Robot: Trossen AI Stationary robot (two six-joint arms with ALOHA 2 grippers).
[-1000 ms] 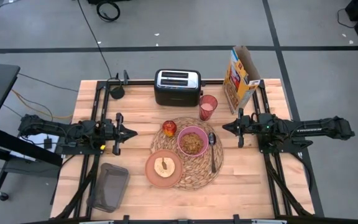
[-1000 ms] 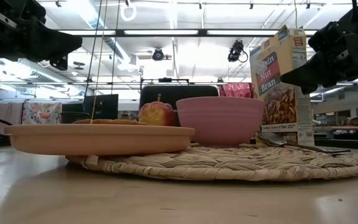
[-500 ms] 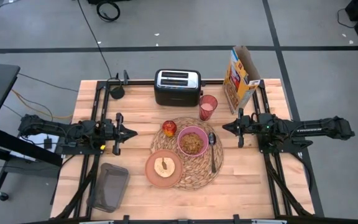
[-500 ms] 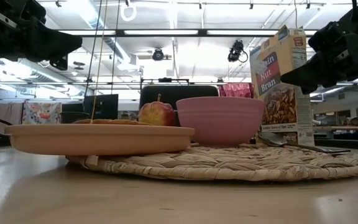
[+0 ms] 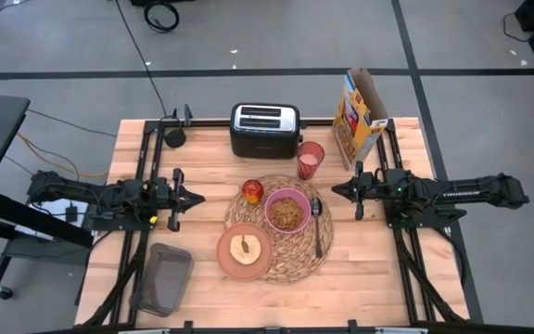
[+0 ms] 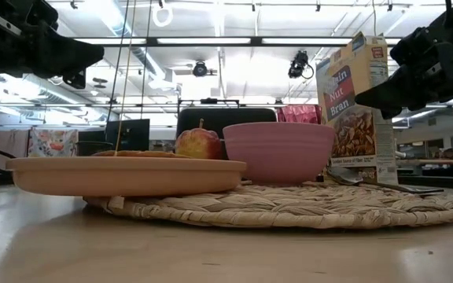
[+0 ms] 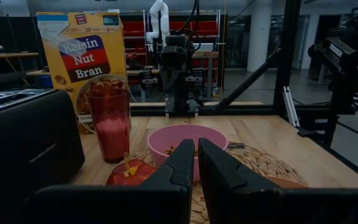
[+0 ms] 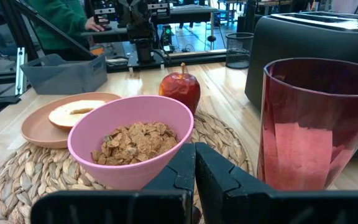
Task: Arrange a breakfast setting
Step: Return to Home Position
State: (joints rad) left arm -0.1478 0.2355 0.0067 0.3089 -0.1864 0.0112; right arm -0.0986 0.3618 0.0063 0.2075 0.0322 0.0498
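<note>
Nothing has moved since a second ago as far as I can tell: both arms and every piece of the setting sit exactly where they were.

So the left hand (image 5: 198,197) hangs out on its own side of the surface (image 5: 202,158), pointing inward at the woven straw placemat (image 5: 295,264). Its wrist view shows the fingers pinched to a thin slit with nothing between them. Same deal for the right hand (image 5: 336,190): fingers together, holding nothing, aimed back at the mat from the other side.

That's the relation that matters here, I think: the whole setting lies between the two hands, each arm facing it from its own side. The pink bowl (image 5: 287,211) of cereal is mid-mat, and the red apple (image 5: 253,191) is on the mat's far-left part. The salmon-brown plate (image 5: 227,260), with a round of bread on it, overlaps the near-left rim.

The metal spoon (image 5: 317,227) lies just right of the bowl, long axis running near-to-far. The pink tumbler (image 5: 311,160) stands at the mat's far edge, between the black toaster (image 5: 265,128) and the cereal box (image 5: 358,116).

The right hand is the closer one to spoon and tumbler, and the left is nearer apple and plate. My guess is any retreat should go outward, away from the mat, and that path looks free for both.
</note>
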